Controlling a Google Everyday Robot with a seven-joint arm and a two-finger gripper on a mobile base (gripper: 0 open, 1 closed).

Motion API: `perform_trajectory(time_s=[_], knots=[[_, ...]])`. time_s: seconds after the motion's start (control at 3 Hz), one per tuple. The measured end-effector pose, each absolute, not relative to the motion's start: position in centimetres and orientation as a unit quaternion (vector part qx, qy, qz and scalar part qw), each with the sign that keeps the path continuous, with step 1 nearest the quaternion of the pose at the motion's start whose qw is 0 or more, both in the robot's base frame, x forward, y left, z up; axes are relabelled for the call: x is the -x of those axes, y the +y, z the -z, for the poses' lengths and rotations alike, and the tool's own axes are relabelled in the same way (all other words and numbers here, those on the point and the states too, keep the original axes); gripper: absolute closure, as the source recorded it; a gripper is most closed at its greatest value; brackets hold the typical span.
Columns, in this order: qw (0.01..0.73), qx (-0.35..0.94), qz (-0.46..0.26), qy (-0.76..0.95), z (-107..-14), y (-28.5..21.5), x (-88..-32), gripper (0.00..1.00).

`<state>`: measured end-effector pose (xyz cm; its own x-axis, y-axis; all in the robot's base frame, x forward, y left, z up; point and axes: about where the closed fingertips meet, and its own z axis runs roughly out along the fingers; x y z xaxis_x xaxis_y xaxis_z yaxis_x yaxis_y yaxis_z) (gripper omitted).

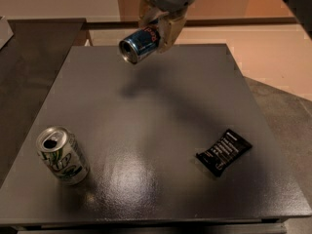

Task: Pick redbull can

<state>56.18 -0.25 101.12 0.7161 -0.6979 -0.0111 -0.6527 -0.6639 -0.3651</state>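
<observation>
The redbull can [139,45] is slim, blue and silver with a small red mark. It hangs on its side in the air above the far part of the dark table [161,116], its silver end pointing toward the camera. My gripper [157,27] comes down from the top of the view and is shut on the can, one finger on each side. The can's shadow lies on the table below it.
A white-and-green soda can [61,155] stands upright at the near left of the table. A black snack packet [224,151] lies flat at the near right. A dark counter runs along the left side, and tan floor shows beyond the far edge.
</observation>
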Motion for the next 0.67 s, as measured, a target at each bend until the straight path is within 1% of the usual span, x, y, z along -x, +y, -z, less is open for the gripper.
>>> perform_trajectory(time_s=[0.33, 0.67], knots=[[0.185, 0.916, 0.076, 0.348, -102.52, -0.01, -54.24, 1.0], [0.19, 0.915, 0.079, 0.348, -102.59, 0.28, -54.52, 1.0]])
